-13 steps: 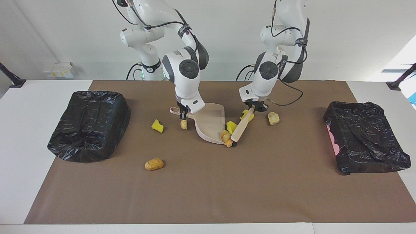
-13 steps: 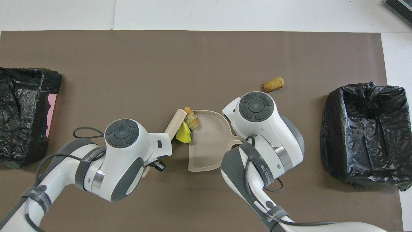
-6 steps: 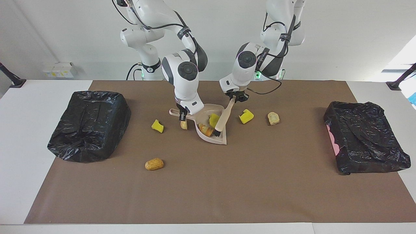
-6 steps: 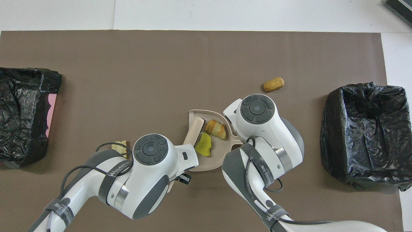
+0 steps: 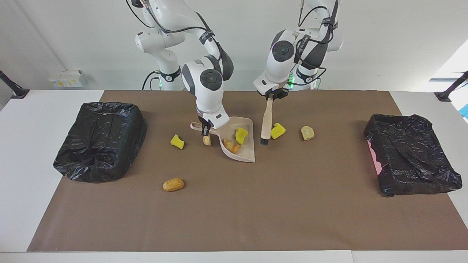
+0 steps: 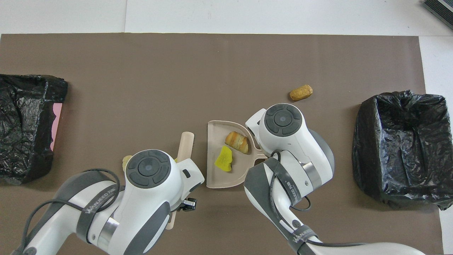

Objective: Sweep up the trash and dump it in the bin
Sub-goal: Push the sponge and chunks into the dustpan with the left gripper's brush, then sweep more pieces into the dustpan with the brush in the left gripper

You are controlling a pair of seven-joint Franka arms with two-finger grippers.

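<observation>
The beige dustpan (image 5: 244, 152) lies on the brown mat with a yellow scrap (image 5: 241, 135) and a tan chunk (image 5: 232, 146) in it. My right gripper (image 5: 205, 128) is shut on its handle. My left gripper (image 5: 271, 97) is shut on the brush (image 5: 266, 122), which is held roughly level, bristles down, between the dustpan and another yellow scrap (image 5: 277, 130). Loose trash on the mat: a tan chunk (image 5: 307, 132), a yellow scrap (image 5: 177, 141), a small tan lump (image 5: 207, 140) by the dustpan handle, and a tan chunk (image 5: 173, 184). The overhead view shows the dustpan (image 6: 216, 175) and brush (image 6: 186, 142).
A black bag-lined bin (image 5: 100, 140) stands at the right arm's end of the table, another (image 5: 409, 159) at the left arm's end. The brown mat (image 5: 256, 212) covers most of the table.
The left gripper swept a yellow scrap and a tan chunk into the dustpan, then lifted the brush out and moved it toward the left arm's end. The dustpan barely moved.
</observation>
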